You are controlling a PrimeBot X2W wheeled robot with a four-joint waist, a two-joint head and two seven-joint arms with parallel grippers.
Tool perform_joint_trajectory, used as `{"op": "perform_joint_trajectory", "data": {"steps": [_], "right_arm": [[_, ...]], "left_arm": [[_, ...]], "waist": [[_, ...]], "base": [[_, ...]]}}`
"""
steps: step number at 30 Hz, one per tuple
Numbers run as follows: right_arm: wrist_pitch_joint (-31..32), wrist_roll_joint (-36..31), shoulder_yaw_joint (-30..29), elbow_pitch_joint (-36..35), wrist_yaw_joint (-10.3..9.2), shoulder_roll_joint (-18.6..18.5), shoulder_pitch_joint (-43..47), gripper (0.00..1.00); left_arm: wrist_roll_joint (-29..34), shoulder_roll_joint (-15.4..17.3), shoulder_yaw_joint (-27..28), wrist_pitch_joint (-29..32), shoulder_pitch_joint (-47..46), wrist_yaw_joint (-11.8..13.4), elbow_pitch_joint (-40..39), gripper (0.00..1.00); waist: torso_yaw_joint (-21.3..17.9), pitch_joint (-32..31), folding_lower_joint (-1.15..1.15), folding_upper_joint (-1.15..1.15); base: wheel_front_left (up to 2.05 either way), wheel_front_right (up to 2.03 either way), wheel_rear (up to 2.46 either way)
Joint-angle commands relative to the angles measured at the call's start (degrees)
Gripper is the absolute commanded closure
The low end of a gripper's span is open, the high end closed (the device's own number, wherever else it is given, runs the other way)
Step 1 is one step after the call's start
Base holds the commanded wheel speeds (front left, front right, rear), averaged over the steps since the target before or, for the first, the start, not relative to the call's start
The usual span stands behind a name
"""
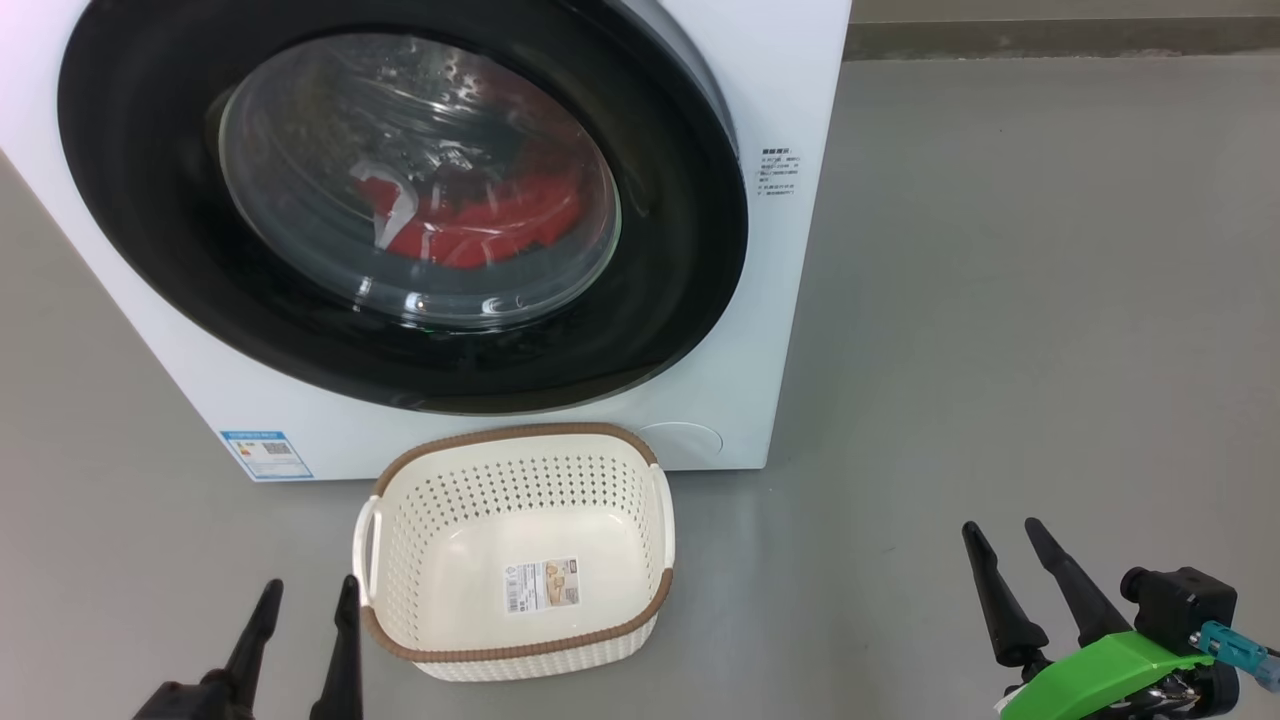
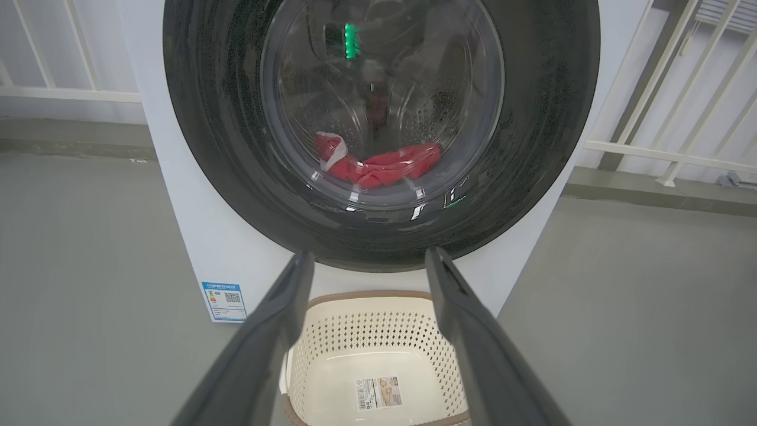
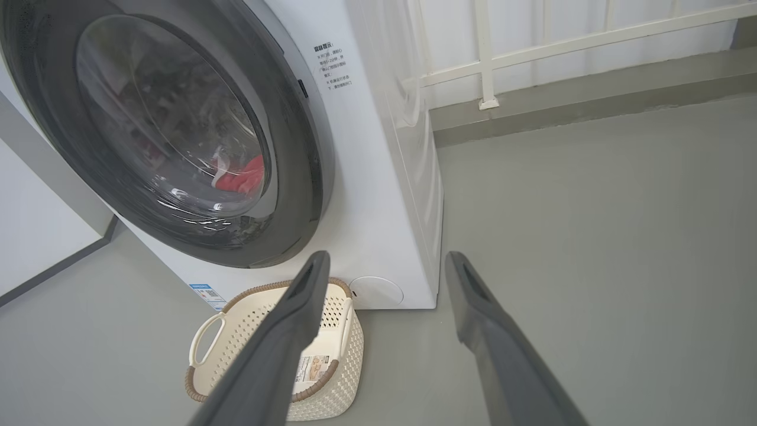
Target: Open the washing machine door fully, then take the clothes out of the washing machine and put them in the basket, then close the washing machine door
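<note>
Left tool (image 2: pixel 369 253), spread wide, points at the shut washing machine door (image 2: pixel 381 118).

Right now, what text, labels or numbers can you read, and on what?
Blue label low on the washing machine: too small to read.
Printed lines right of the washing machine door: blurred, unreadable.
Sticker on the basket floor: print too small to read.
Nothing quotable.

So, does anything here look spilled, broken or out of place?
Nothing stands out. The washing machine door is shut, the red clothes lie behind its glass, and the basket stands upright on the floor in front.
</note>
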Motion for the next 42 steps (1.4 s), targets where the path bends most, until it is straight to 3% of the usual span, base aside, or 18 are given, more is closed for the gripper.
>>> {"op": "perform_joint_trajectory", "data": {"steps": [1, 14, 37, 38, 39, 41, 42], "right_arm": [[-1.07, -1.95, 1.06, -1.73, -0.05, -1.25, -1.98, 0.00], [-3.22, -8.82, 0.97, -2.50, -0.05, -2.06, -1.20, 0.00], [-3.22, -8.05, -0.32, -3.46, -0.05, -1.52, -0.44, 0.00], [-3.22, -7.91, -0.21, -3.49, -0.05, -1.41, -0.64, 0.15], [-3.22, -7.65, -0.10, -3.51, -0.05, -1.30, -0.83, 0.57], [-3.22, -6.55, 0.04, -3.66, -0.05, -0.92, -1.43, 1.00], [-3.22, -5.58, 0.01, -3.83, -0.05, -0.58, -1.90, 1.00]], "left_arm": [[2.12, 1.07, 1.39, -1.05, -0.97, -0.15, -1.79, 0.00], [10.12, 1.31, 0.80, -3.23, -0.52, -0.17, -2.11, 0.00], [8.64, 1.18, 0.86, -3.23, -0.65, -0.17, -2.02, 0.00], [8.61, 1.19, 0.84, -3.23, -0.82, -0.17, -2.03, 0.00], [8.60, 1.20, 0.80, -3.23, -0.91, -0.17, -2.03, 0.00], [8.60, 1.18, 0.71, -3.23, -1.04, -0.17, -2.11, 0.00], [8.59, 1.17, 0.68, -3.23, -1.10, -0.17, -2.19, 0.00]], "waist": [[0.02, 0.07, 0.00, 0.00], [-0.02, 0.02, 0.00, 0.00], [0.12, 0.34, 0.00, 0.00], [0.20, 0.54, 0.00, 0.00], [0.24, 0.64, 0.00, 0.00], [0.30, 0.85, 0.00, 0.00], [0.31, 0.99, 0.00, 0.00]], "base": [[0.00, 0.00, 0.00], [0.00, 0.00, 0.00], [0.00, 0.00, 0.00], [0.00, 0.00, 0.00], [0.00, 0.00, 0.00], [0.00, 0.00, 0.00], [0.00, 0.00, 0.00]]}}
